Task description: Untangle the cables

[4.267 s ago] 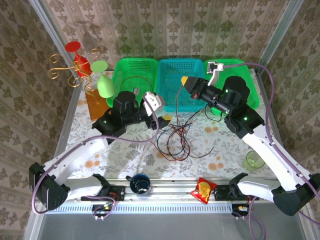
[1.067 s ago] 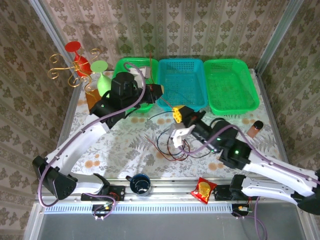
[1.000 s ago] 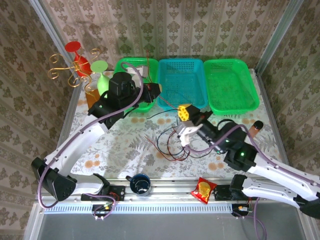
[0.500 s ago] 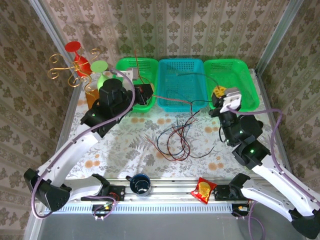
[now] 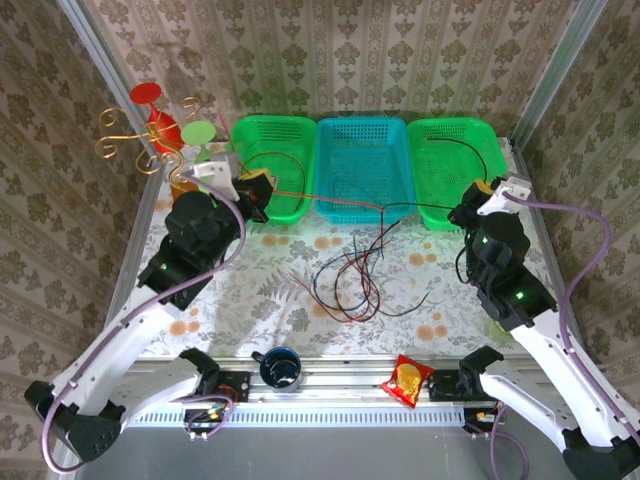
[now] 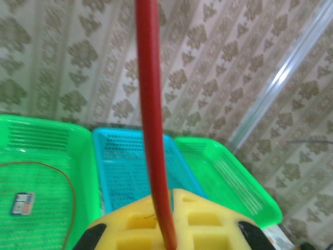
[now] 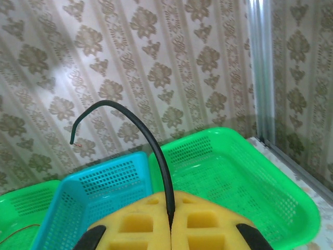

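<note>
The left gripper [image 6: 169,232], tipped in yellow foam, is pinched tight on a smooth red cable [image 6: 150,104], and the right gripper [image 7: 170,224] clamps a thin black cable [image 7: 136,119] that arcs upward. Most other wiry cables [image 5: 350,280] lie in loose loops on the floral-patterned table [image 5: 250,290], but one lies in the left green basket.

Count from my feed | baskets 3: left green basket [image 5: 275,135], blue basket [image 5: 350,160], right green basket [image 5: 440,185] | cables: red cable [image 6: 151,104] 1, black cable [image 7: 167,192] 1, both stretched out; 1 more cable in the left green basket; strands in the tangle [image 5: 350,285] too knotted for me to count | mug [image 5: 280,367] 1 | snack packet [image 5: 407,381] 1 | goblets 2: red goblet [image 5: 147,95], green goblet [image 5: 198,131] | arms 2: left arm [image 5: 130,330], right arm [image 5: 540,325]
</note>
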Controlling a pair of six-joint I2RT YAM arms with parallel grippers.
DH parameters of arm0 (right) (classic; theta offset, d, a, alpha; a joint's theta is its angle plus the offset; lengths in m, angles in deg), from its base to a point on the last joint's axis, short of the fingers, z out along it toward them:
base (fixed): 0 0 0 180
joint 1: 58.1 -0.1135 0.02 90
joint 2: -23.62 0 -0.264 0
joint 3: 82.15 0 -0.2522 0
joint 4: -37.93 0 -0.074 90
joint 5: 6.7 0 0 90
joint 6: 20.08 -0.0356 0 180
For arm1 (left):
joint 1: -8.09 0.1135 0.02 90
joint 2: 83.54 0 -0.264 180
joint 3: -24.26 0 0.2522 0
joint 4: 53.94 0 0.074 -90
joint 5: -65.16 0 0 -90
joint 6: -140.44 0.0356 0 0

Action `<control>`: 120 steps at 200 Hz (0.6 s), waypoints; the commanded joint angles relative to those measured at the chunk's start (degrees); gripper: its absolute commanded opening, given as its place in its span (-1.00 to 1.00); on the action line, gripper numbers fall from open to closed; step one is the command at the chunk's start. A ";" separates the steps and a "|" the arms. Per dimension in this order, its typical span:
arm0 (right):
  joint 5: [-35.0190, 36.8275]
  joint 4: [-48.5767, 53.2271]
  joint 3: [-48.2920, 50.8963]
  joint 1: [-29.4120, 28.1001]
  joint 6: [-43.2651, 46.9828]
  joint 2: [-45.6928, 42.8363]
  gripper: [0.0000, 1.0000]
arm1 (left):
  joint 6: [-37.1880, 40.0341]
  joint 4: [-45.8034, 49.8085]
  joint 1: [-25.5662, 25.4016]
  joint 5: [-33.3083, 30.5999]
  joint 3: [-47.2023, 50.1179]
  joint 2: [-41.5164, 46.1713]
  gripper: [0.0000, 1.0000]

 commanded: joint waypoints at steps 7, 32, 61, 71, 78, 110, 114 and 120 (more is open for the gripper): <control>6.56 3.98 -2.46 1.64 -4.71 -1.26 -1.00 | 5.53 -6.85 0.36 -11.43 3.64 5.16 -1.00; 9.49 6.72 -2.90 2.62 -7.20 -0.95 -1.00 | 7.28 -10.32 0.29 -16.68 6.73 8.68 -1.00; 10.25 7.22 -2.13 3.69 -6.75 -1.15 -1.00 | 9.28 -12.85 0.19 -21.52 9.04 11.93 -1.00; 10.26 7.11 -1.60 4.19 -6.72 -1.41 -1.00 | 10.22 -13.70 0.10 -22.98 9.61 12.93 -1.00; 10.20 7.05 -1.19 4.60 -6.86 -1.64 -1.00 | 10.60 -14.22 0.10 -24.22 10.03 13.62 -1.00; 7.15 6.31 0.38 5.79 -6.20 -2.71 -1.00 | 12.20 -14.68 0.10 -24.78 10.02 14.35 -1.00; 6.86 6.25 0.55 5.95 -6.07 -2.75 -1.00 | 12.33 -14.44 0.10 -24.46 9.73 14.20 -1.00; 6.26 6.17 0.66 6.13 -5.93 -2.95 -1.00 | 12.37 -13.94 0.10 -23.83 9.22 13.84 -1.00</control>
